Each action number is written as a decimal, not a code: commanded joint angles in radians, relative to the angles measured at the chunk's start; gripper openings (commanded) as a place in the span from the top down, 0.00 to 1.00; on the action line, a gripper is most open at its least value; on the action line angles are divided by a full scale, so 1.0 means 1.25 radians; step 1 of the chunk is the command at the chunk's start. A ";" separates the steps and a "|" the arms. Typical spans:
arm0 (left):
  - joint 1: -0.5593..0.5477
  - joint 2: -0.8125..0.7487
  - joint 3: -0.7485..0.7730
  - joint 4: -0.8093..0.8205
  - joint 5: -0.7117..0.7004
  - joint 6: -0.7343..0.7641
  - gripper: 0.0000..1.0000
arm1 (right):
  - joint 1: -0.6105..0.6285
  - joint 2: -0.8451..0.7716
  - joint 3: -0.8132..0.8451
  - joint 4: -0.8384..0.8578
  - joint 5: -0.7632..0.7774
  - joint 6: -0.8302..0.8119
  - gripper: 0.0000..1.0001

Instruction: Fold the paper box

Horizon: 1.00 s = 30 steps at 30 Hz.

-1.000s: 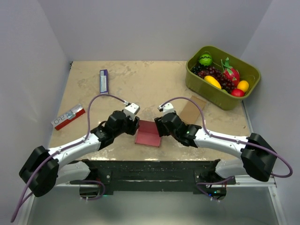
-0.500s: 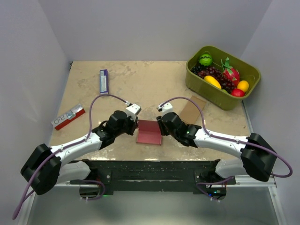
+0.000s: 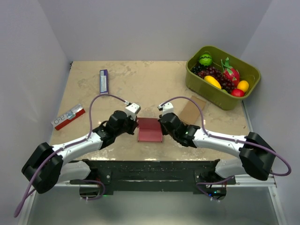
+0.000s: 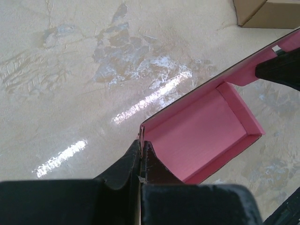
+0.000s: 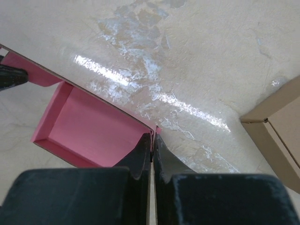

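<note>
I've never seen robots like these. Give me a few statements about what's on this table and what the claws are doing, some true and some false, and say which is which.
1. The left claw and the right claw are each pinched shut on a wall of the paper box. True.
2. The paper box sits inside the green tub. False: it is between the claws, near the front of the table; the tub holds fruit.
3. A brown cardboard piece lies right of the paper box, apart from it. True.
4. The left claw holds the red-and-white packet. False: that packet lies alone by the table's left edge.
</note>
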 commanded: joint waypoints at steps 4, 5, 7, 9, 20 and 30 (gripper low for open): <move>-0.020 0.004 -0.037 0.196 -0.053 -0.121 1.00 | 0.095 0.029 0.035 0.083 0.220 0.135 1.00; -0.032 0.007 -0.040 0.209 -0.080 -0.122 1.00 | 0.104 0.036 0.040 0.084 0.242 0.164 1.00; -0.047 0.016 -0.038 0.245 -0.106 -0.122 1.00 | 0.126 0.062 0.054 0.093 0.302 0.191 1.00; -0.073 0.032 -0.038 0.282 -0.140 -0.119 1.00 | 0.135 0.096 0.064 0.088 0.338 0.241 1.00; -0.132 0.082 -0.114 0.400 -0.219 -0.150 1.00 | 0.159 0.153 0.056 0.102 0.430 0.397 1.00; -0.149 0.093 -0.176 0.444 -0.226 -0.205 1.00 | 0.198 0.176 0.043 0.039 0.473 0.500 1.00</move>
